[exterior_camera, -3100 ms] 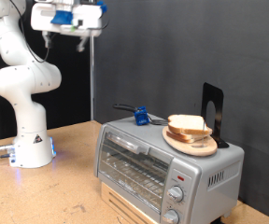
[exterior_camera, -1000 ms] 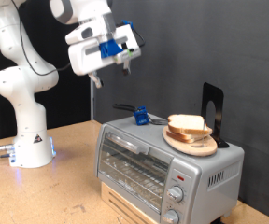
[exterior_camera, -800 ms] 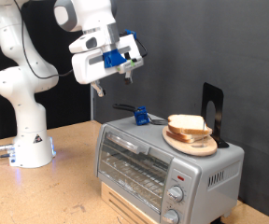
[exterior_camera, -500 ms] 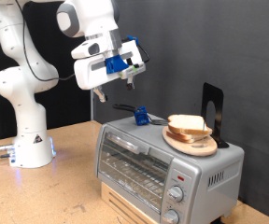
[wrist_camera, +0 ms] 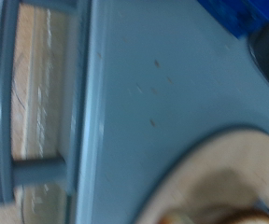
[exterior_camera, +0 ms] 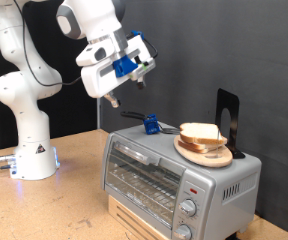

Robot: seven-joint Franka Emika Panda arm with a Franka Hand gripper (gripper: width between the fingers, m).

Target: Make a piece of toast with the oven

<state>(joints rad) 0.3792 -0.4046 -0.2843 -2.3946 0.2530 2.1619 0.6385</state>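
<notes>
**Toast still on the plate, oven door closed as the tool swings in**

The piece of toast (exterior_camera: 201, 133) lies on top of the bread stacked on the round wooden plate (exterior_camera: 204, 152), which sits on the roof of the oven (exterior_camera: 174, 170); nothing has been lifted yet; the oven's glass door (exterior_camera: 142, 177) is closed, its handle across the top edge. Over the last few seconds the arm has come down from high at the exterior view's upper left, and the tool (exterior_camera: 127, 93) now hangs above and to the left of the oven, apart from everything; nothing shows between its fingers; they are spread wide. The wrist view looks down on the oven's grey roof (wrist_camera: 144, 84) with the door handle (wrist_camera: 4, 103) along one side and the plate's edge (wrist_camera: 219, 154) at a corner. By my reading this is only the approach. A small blue object (exterior_camera: 151, 125) rests on the roof near the plate; the oven stands on a wooden tabletop (exterior_camera: 44, 205).
</notes>
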